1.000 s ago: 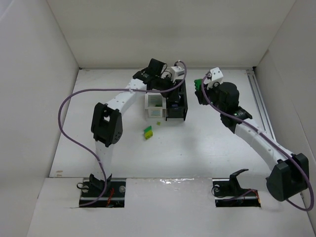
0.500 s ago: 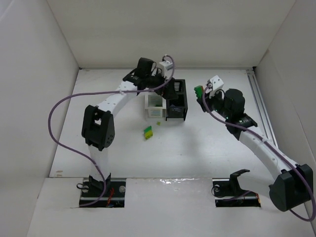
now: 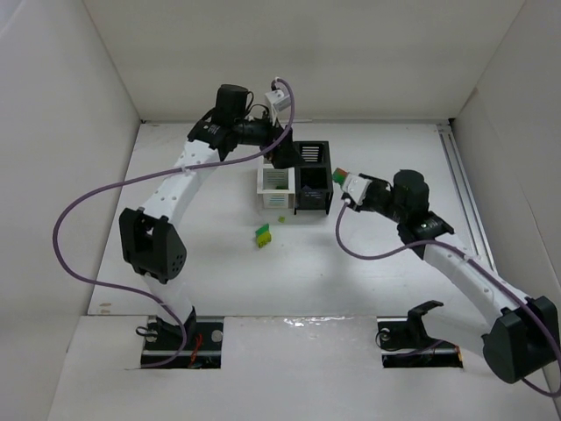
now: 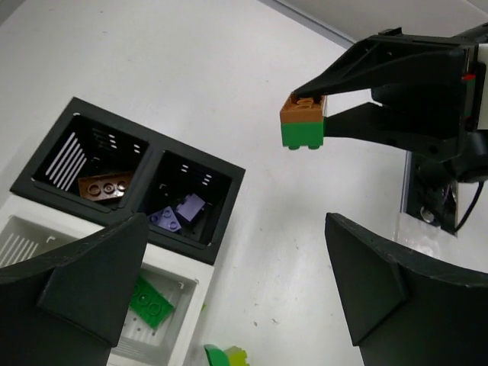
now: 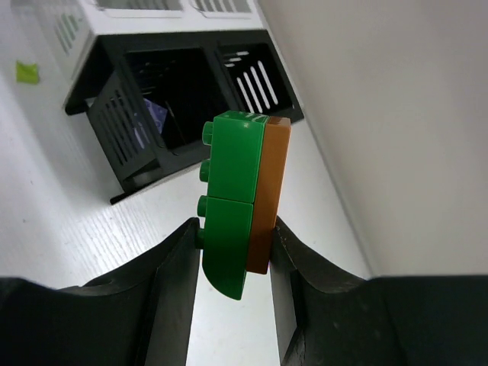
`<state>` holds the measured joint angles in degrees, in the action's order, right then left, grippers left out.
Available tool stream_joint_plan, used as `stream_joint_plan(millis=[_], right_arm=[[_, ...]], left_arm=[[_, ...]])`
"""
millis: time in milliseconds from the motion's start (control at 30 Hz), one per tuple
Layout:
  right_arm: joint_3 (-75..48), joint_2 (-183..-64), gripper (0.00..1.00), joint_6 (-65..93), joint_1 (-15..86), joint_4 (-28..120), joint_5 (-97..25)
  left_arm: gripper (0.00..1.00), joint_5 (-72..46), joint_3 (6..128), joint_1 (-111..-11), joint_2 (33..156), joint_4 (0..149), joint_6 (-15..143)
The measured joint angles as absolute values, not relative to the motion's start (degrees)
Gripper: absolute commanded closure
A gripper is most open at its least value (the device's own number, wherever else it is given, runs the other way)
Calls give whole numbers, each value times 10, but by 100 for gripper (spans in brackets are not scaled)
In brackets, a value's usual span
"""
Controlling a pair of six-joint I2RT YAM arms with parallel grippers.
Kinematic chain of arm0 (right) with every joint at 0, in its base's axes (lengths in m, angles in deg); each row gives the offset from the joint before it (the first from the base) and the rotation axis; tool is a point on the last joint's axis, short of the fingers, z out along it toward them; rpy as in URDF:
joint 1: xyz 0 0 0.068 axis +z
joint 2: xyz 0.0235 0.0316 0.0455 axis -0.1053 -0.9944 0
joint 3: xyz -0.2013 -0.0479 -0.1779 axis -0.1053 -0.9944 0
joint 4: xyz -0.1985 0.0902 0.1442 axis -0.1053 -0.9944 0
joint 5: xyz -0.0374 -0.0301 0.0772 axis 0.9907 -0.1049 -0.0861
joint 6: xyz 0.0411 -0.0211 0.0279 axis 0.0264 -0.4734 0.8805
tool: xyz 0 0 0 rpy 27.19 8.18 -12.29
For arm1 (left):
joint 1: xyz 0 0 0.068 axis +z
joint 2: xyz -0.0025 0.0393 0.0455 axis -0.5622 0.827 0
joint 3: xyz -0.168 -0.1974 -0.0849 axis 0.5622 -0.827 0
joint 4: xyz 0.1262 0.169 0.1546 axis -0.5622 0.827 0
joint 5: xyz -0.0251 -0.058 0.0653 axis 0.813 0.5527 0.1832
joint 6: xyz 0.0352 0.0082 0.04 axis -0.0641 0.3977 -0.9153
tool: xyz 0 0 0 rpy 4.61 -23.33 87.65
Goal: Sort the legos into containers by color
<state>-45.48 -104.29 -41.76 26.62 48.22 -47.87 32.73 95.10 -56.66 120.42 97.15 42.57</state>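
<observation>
My right end effector (image 5: 232, 244) is clenched on the green-orange brick stack (image 5: 240, 194), aloft just right of the bins (image 4: 231, 172). My left end effector (image 4: 236, 229) is released, facing it. Plan: pinch the orange half squarely, then twist apart without dropping either.

A: Where's the left arm (image 3: 175, 189)?
B: It rises from the table's (image 3: 219, 263) near edge and reaches to the far edge, with the wrist bent right and down. The left jaws stand wide apart with nothing between them.
A: And the right arm (image 3: 465, 267)?
B: It comes from the near right corner, forearm slanting toward the middle, wrist pointing left. The right jaws pinch a brick (image 5: 240, 206) by its flat sides, off the table.
</observation>
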Motion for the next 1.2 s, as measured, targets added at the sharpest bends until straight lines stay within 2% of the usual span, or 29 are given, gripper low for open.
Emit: stream_joint_plan(millis=[267,367,433,633,933,1200], right_arm=[[-485,-1028,100,-608,350,484,-473],[-483,-1030,100,-600,371,480,-466],[-464,-1038,100,-556,379,473,-463],[-348,-1094,100,-285,384,485,-412],[-332,-1131,100,-54,464,510,-305],[-312,-1163,100,46,456,509,-231]], left_arm=[[0,335,984,-575,1234,1078,356],[0,334,983,-578,1239,1090,349],[0,335,962,-578,1233,1056,364],[0,331,759,-547,1144,803,530],[0,305,739,-547,1138,563,704],[0,324,734,-536,1141,452,801]])
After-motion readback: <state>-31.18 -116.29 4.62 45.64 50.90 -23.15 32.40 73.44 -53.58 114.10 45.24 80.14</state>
